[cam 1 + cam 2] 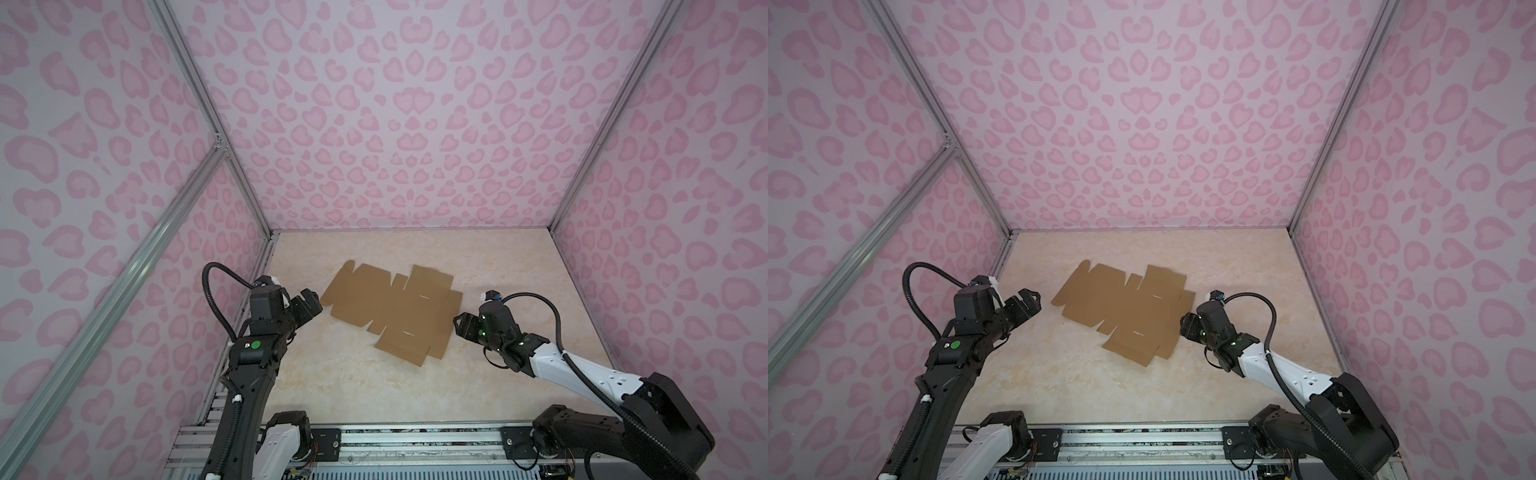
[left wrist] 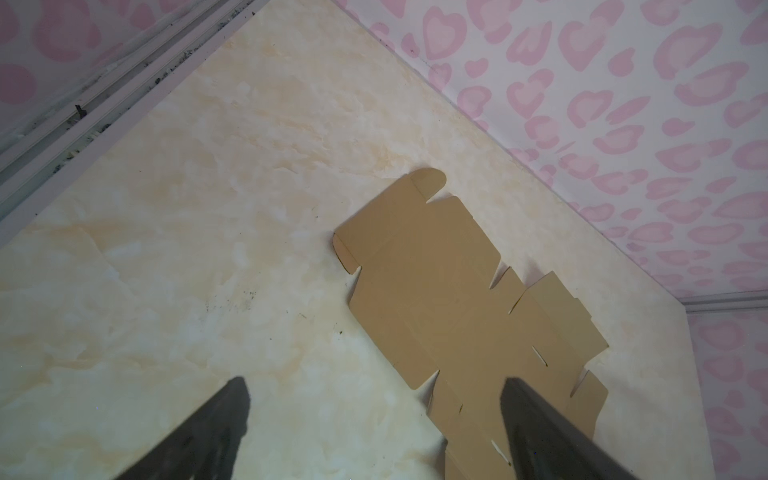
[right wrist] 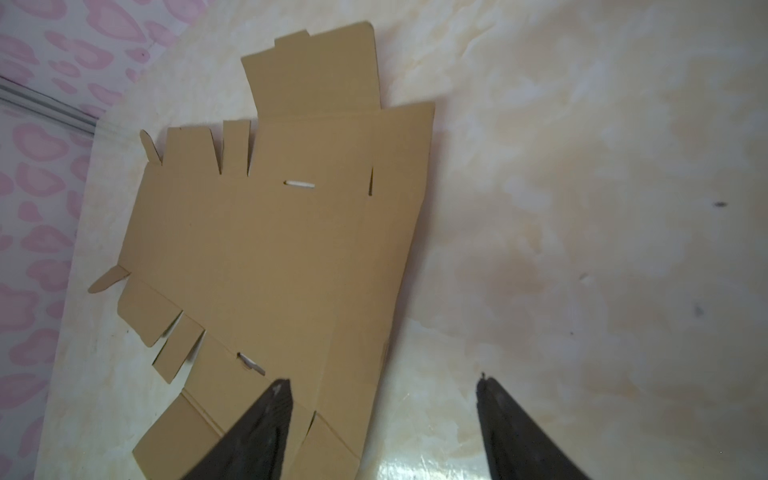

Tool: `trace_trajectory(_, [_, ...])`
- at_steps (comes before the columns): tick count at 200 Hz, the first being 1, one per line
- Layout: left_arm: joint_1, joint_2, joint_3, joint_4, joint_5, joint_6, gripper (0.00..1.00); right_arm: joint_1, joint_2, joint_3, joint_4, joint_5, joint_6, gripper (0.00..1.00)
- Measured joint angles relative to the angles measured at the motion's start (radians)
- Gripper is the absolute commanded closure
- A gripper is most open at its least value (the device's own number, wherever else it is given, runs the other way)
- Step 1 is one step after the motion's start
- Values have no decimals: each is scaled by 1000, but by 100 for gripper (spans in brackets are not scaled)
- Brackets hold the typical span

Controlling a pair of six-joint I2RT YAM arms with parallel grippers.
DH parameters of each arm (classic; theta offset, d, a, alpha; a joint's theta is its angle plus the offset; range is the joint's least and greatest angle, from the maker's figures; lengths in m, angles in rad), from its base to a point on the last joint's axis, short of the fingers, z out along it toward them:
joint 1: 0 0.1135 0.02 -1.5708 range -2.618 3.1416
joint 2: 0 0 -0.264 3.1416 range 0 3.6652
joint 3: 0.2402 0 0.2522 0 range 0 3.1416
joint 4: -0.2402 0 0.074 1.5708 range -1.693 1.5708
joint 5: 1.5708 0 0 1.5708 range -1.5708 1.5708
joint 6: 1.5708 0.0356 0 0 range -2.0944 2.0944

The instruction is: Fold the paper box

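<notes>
Pink heart-patterned walls close in a pale marbled table on three sides, with grey metal rails running up the corners. On the table, near the middle of both top views, lies the paper box, a brown cardboard sheet spread out flat and unfolded, its flaps, tabs and narrow slits all showing.

At the left of both top views, the left tool sits just beside the rounded tab end of the sheet, apart from it. In the left wrist view its two dark fingers stand wide apart with nothing between them; one finger lies over the sheet's near end, the other over bare table.

At the right of both top views, the right tool is at the sheet's right edge. In the right wrist view its fingers are spread, one in front of the cardboard near a slit, the other over bare table, so the sheet's long edge runs between them. Whether a finger touches the cardboard I cannot tell; nothing is gripped.
</notes>
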Motion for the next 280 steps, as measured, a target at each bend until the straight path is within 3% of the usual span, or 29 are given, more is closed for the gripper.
trace_trajectory(101, [-1,-46,-6,-47,-20,16,3,-25,224,-17,212,-97,101,48])
trace_trajectory(150, [-1,-51,-6,-48,-20,16,3,-32,315,-42,414,-150,137,55])
trace_trajectory(207, [-1,-47,-6,-48,-20,24,3,-38,380,-51,528,-162,153,74])
trace_trajectory(227, [-1,-47,-6,-48,-20,24,3,-38,391,-51,536,-162,154,84])
trace_trajectory(280, [-1,-41,-6,-48,-20,24,3,-38,340,-40,498,-165,137,97])
